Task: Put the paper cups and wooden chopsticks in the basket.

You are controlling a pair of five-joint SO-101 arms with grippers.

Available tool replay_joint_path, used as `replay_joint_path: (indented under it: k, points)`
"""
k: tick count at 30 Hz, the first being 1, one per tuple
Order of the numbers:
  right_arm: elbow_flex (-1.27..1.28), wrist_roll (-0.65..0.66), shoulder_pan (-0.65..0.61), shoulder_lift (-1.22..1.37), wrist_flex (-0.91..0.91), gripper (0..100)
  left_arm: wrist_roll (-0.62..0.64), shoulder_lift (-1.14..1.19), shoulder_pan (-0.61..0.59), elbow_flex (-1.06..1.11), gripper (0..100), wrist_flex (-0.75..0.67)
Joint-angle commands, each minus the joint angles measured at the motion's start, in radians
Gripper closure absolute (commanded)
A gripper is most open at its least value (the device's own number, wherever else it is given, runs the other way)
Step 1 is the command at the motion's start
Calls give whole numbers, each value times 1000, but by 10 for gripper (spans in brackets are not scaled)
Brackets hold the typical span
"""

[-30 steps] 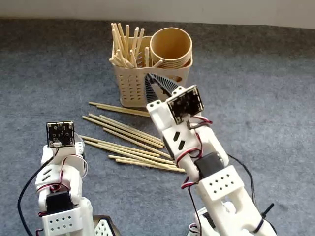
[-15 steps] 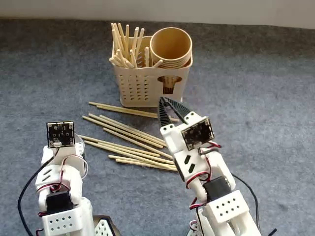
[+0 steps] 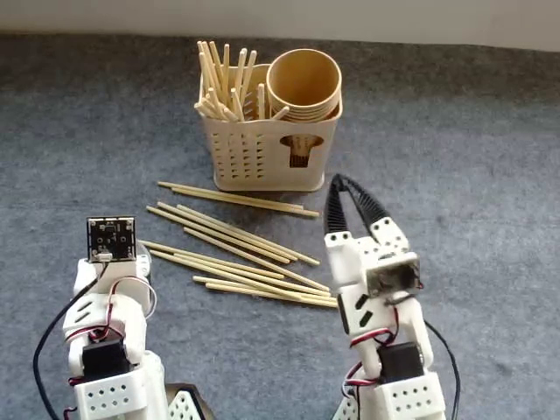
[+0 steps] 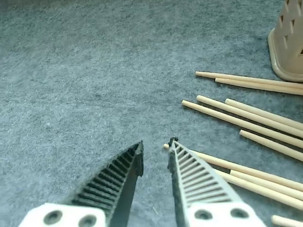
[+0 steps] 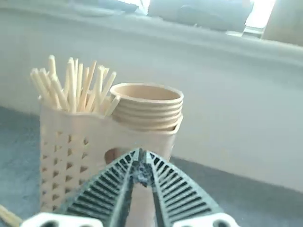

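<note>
The cups [image 3: 304, 83] are stacked in the basket [image 3: 262, 153], and a bundle of chopsticks [image 3: 223, 79] stands in the compartment beside them. Loose chopsticks [image 3: 232, 249] are spread on the surface [image 3: 464, 175] in front of the basket. The left jaws are held a little apart, with nothing between them; the end of one loose chopstick lies just beside the pale jaw's tip. The right jaws are pressed together at the tips, holding nothing, and are pointed at the basket, apart from it.
</note>
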Motion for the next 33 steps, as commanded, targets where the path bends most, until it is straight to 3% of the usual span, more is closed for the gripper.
replay_joint_path:
  k: [1,5,13,22,26,33]
  points:
    - [131,-8,61,-90,7,994,-60,-7,24,10,891,0]
    - [153,-18,131,-59,-2,994,-60,-7,24,-51,891,6]
    - [153,-311,280,-59,-4,994,-60,-1,61,-277,894,38]
    - [153,-318,297,-50,2,994,-101,16,280,-526,896,245]
    - [153,-316,297,-59,51,994,-120,163,337,-593,896,269]
    - [153,-316,297,-59,56,994,-319,542,424,-704,896,327]
